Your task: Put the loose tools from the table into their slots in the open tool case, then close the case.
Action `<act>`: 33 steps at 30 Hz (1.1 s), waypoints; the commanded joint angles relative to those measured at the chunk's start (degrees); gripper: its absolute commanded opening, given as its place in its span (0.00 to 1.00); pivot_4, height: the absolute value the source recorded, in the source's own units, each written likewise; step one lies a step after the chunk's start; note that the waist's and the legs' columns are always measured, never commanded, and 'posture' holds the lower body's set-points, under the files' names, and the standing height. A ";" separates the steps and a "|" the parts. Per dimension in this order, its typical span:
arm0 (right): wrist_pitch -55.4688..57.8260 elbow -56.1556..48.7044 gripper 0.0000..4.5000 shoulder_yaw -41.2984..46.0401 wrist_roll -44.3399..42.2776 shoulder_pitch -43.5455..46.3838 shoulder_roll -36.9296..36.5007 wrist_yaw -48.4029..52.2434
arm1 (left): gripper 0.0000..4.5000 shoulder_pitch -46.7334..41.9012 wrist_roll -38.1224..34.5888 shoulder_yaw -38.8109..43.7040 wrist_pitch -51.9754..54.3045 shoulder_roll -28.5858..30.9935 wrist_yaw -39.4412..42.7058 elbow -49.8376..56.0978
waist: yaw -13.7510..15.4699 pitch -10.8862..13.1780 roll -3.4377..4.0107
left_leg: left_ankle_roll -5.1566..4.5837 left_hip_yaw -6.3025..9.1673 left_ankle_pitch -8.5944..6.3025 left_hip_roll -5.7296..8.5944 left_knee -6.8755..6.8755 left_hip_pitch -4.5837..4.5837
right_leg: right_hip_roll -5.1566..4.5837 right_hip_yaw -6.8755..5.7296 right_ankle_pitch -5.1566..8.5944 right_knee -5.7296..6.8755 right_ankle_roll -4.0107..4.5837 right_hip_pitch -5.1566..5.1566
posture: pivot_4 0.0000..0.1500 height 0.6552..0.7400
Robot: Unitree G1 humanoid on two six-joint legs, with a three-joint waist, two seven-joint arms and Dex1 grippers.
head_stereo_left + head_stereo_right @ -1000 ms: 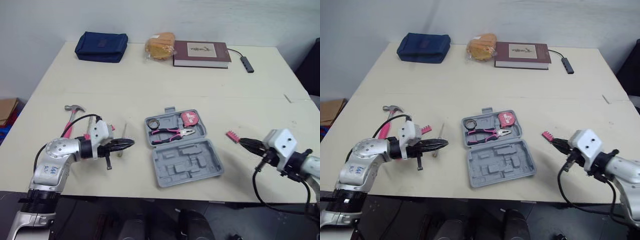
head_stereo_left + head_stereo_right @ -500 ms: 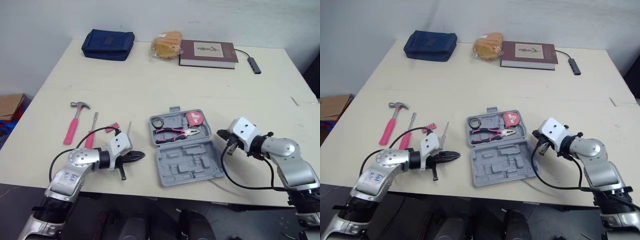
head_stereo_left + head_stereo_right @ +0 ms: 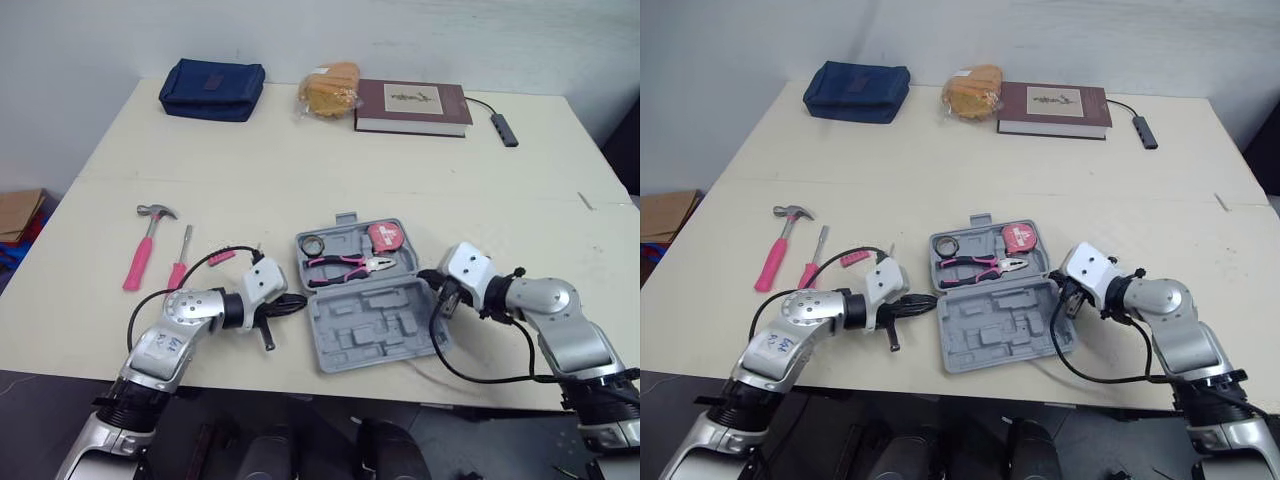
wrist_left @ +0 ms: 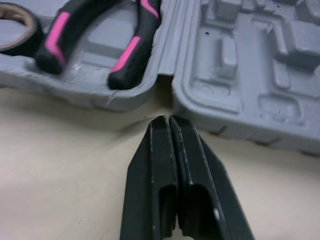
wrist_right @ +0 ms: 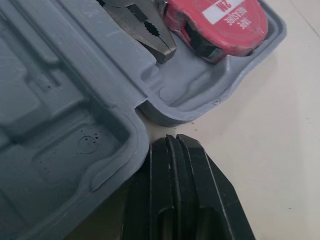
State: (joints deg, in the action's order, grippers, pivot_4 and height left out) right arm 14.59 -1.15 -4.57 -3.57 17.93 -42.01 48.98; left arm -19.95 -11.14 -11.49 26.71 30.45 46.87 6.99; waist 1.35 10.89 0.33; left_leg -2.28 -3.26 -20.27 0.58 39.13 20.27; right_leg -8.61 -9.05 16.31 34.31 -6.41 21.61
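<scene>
Case first: the grey moulded-plastic tool case [image 3: 385, 328] lies open and flat, mid-way along the near part of the cream table [image 3: 300, 170]. Far half holds the pink-and-black pliers [image 3: 345, 266], red tape measure [image 3: 385, 237] and small dark tape roll [image 3: 312, 245]. The near half's slots are empty.

L gripper [image 4: 169, 120]: black fingers pressed together w/ nothing btwn them, tips just beside the case's L edge, at the seam where the two halves meet. R gripper [image 5: 172, 141]: likewise closed on nothing, tips at the same seam on the R edge. Cannot tell if either tip actually touches the plastic.

Judgement: reads as a two-sided brace or squaring-up of the case, poss. a prelude to folding it. Folding now would be too soon. The pink-handled hammer [image 3: 140, 258], pink-handled screwdriver [image 3: 178, 272] and a small pink piece [image 3: 222, 257] lie loose, well to the L of the case.

To do it well:
- Press evenly from both sides, else the light case will prob. skid or spin.
- Keep tips out of the hinge gap so neither wedges.
- Then free the L gripper, open it, and fetch the nearest loose item.
</scene>
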 commanded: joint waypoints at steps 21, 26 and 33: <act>6.51 -14.31 0.01 -1.31 -0.88 -5.13 0.80 0.70 | 0.00 -5.20 1.80 1.89 -4.71 3.25 3.53 -6.15 | -0.06 0.02 0.04 | 0.07 0.00 -0.04 -0.10 0.00 0.01 | 0.09 -0.01 -0.01 -0.09 0.02 0.00 | 1.00 1.00; 0.61 -13.99 0.01 5.48 -2.65 -8.05 -2.16 1.33 | 0.00 -4.91 -1.24 5.77 -4.37 6.18 7.06 -5.72 | -0.01 0.03 0.04 | 0.07 0.01 -0.04 -0.10 0.00 0.02 | 0.09 -0.02 -0.01 -0.11 0.02 0.00 | 1.00 1.00; -7.94 -19.01 0.22 28.27 -14.96 -24.95 -4.36 8.11 | 0.19 0.44 -9.54 22.41 -7.25 19.22 16.93 -13.78 | 0.05 0.10 0.12 | 0.04 0.01 -0.11 -0.14 -0.07 0.09 | 0.15 -0.10 -0.01 -0.30 0.02 0.00 | 1.00 1.00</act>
State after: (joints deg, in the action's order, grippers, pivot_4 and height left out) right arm 8.27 -17.55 18.66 -15.23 -5.38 -46.55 55.89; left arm -20.82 -18.33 6.45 20.35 48.30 62.19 -4.94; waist 1.40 10.99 0.45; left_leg -2.24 -3.24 -20.39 0.44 39.06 20.35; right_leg -8.45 -9.15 16.29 34.00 -6.39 21.59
